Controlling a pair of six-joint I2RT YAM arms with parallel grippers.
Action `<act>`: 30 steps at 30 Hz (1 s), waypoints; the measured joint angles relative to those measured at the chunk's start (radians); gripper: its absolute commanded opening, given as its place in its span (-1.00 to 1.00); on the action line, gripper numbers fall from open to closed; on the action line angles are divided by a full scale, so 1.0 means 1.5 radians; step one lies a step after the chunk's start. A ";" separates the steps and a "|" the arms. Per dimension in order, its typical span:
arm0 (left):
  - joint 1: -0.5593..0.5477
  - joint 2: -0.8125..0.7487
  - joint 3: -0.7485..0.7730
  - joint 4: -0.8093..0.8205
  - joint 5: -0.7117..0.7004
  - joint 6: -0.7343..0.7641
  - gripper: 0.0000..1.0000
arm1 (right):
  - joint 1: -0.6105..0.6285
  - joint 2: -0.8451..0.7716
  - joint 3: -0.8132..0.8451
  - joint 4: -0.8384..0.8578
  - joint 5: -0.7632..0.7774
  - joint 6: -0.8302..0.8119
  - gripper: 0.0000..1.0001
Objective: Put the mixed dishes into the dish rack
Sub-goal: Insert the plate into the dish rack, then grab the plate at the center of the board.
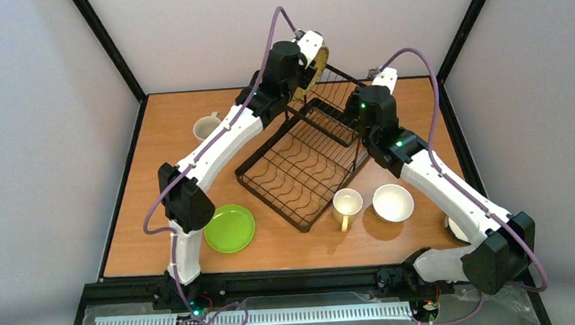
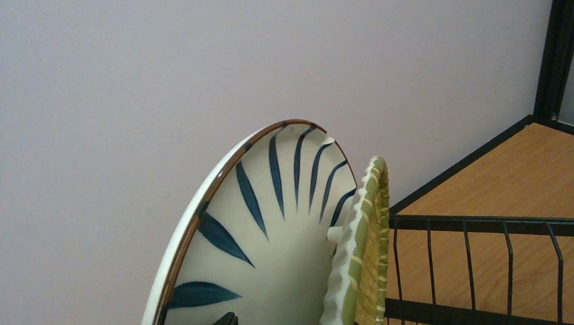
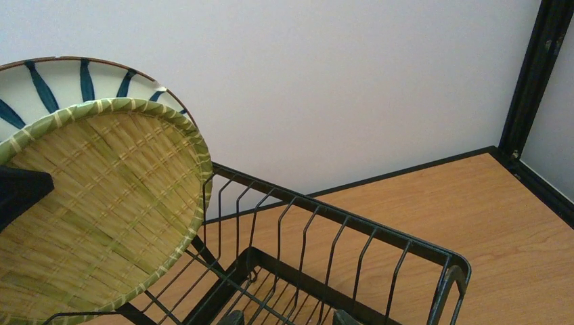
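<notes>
Dish rack sits mid-table, basket end toward 1 o'clock, striped plate and woven bamboo plate standing on edge there, just beside each other. Left gripper at those plates, jaws can't tell; right gripper beside basket, jaws apart, empty. Lime-green plate at 7 o'clock, mug and bowl at 5.

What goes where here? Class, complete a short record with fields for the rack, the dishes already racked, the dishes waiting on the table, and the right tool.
Rack: black wire dish rack, mid-table
Racked: striped plate and bamboo plate, on edge, side by side at the far end
On table: lime-green plate, left mug, right mug, white bowl
Right tool: open, empty, by the rack's far right end
</notes>
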 measured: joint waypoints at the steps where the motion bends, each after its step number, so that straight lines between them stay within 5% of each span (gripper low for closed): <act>1: 0.000 0.000 0.001 0.000 -0.002 0.000 0.59 | 0.000 0.000 0.000 0.000 0.000 -0.001 0.51; 30: 0.011 -0.002 -0.005 0.044 -0.081 -0.001 0.59 | 0.000 0.011 0.006 0.000 -0.002 -0.002 0.51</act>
